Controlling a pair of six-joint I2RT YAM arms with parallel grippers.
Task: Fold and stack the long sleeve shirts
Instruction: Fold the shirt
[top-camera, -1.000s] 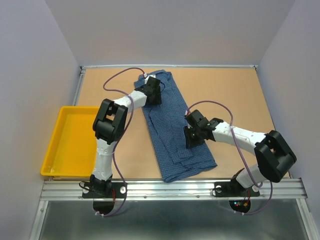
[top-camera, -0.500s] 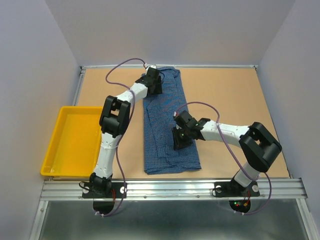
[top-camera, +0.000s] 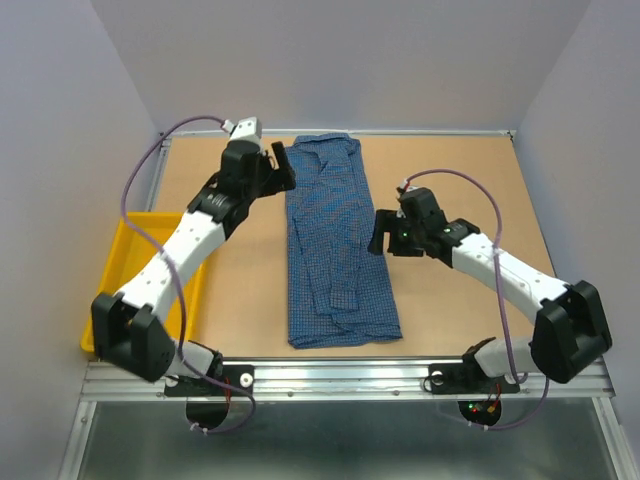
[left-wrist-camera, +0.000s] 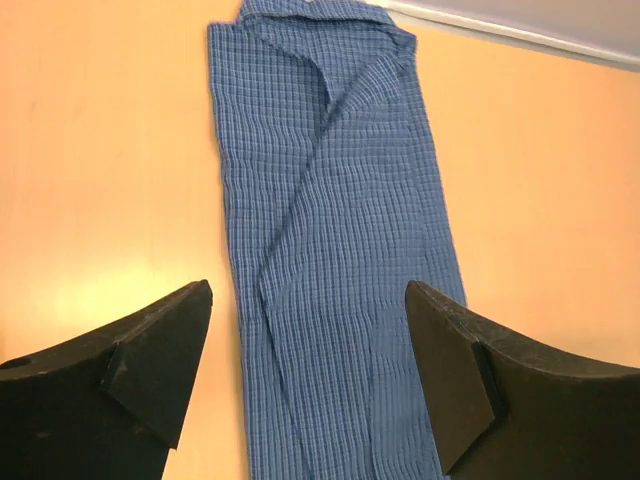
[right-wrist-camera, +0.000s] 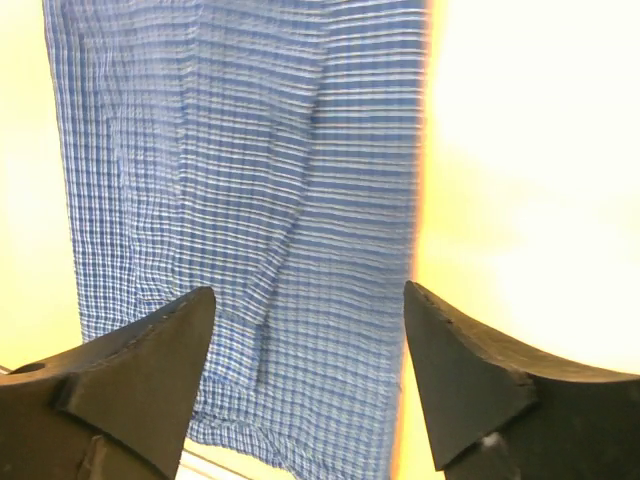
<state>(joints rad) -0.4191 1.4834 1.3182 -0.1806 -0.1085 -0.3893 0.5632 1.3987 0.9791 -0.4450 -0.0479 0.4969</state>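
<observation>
Tan board covers the table (top-camera: 460, 170), walled by plain grey panels. Out at 9 o'clock a yellow tray (top-camera: 120, 240) sits at the left edge, with the left arm crossing over it.

At about 11 o'clock the left gripper (top-camera: 285, 168) hovers just beside the collar end of the shirt (top-camera: 335, 250). Its jaws are spread wide, and its wrist view shows nothing between them but cloth lying below.

The shirt lies in the middle of the table as a long, narrow strip. Its collar is toward 12 o'clock and its hem toward 6 o'clock. The sides, and apparently the sleeves, are turned in over the front. A few soft ridges run down its length, and the hem end looks a little bunched.

At 3 o'clock of the shirt, the right gripper (top-camera: 382, 232) hangs just off its right edge, also spread wide and holding nothing.

The shirt looks like thin, light cotton, limp rather than stiff, so it will probably sag and slide layer over layer if lifted by one ply. A pinch through every layer at the two corners of the hem or collar end seems the safest hold for folding the strip end over end.
</observation>
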